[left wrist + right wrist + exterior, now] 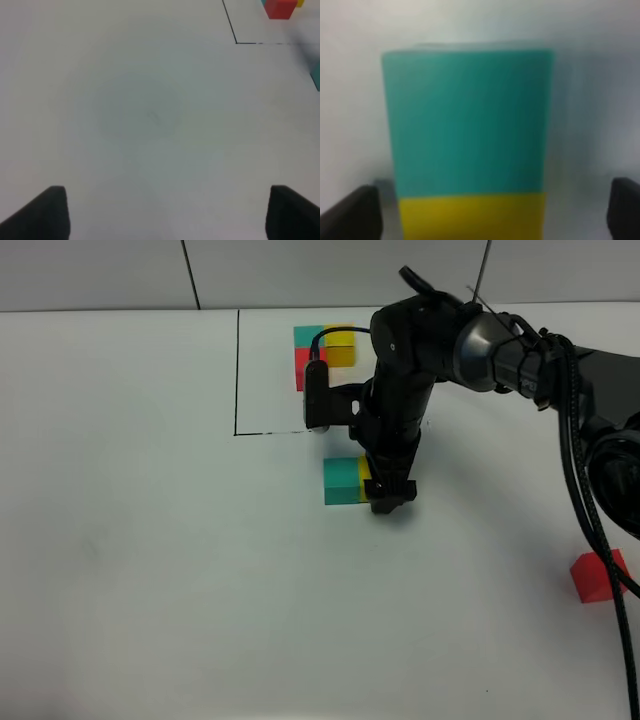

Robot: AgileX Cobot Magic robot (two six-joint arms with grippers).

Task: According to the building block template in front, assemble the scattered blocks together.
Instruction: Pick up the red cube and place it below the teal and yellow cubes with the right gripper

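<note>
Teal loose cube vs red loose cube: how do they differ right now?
The teal cube butts against the yellow cube; the red cube stands alone. Teal sits mid-table just outside the drawn frame; red sits far right. The right gripper is down at teal's pair; none is near red. Both: plain, similar size, flat on the table.

The right arm (420, 350) is black, with rounded glossy joint housings and black cables (572, 445) trailing along it. A dark box (317, 398), possibly the wrist camera, carries a thin looped wire (340, 331).
</note>
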